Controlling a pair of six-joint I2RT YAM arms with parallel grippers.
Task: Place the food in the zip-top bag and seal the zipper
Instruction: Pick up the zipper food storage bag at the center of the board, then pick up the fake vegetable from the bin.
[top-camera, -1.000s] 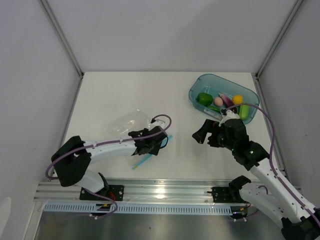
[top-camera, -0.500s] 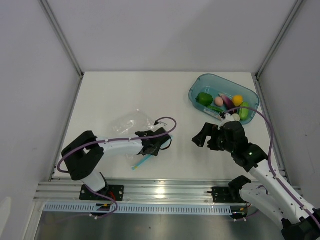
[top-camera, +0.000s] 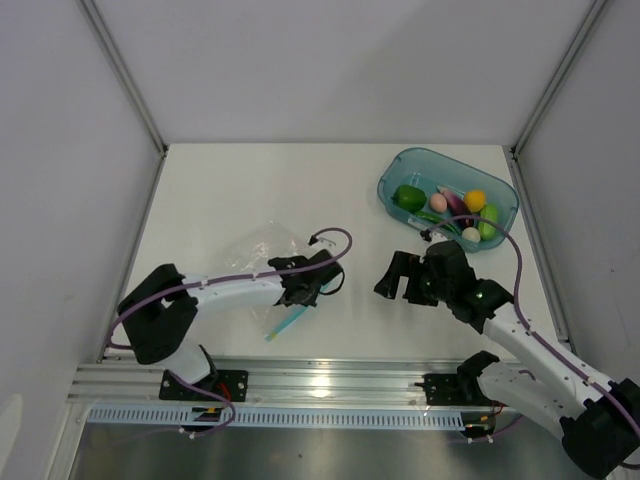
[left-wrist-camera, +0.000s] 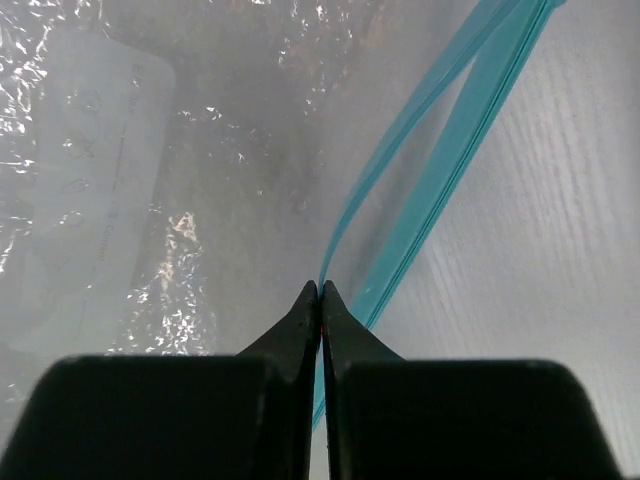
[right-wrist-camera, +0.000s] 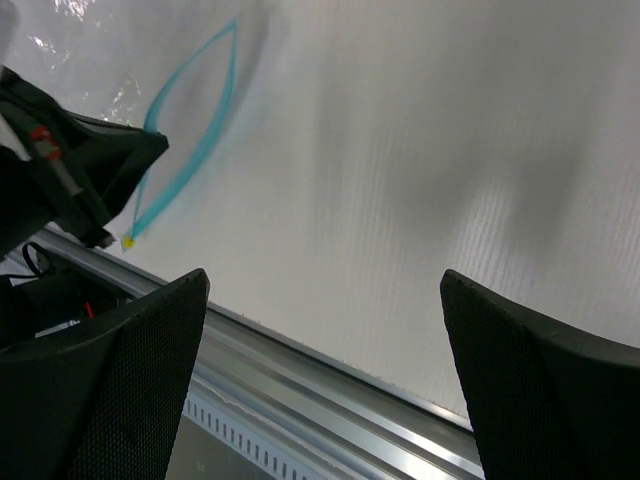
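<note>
Teal tub (top-camera: 415, 158), white table (top-camera: 280, 190), metal rail (top-camera: 330, 385)

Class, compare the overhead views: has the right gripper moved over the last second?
Yes. The right gripper has shifted left and slightly down the frame, farther from the fixed teal tub.
</note>
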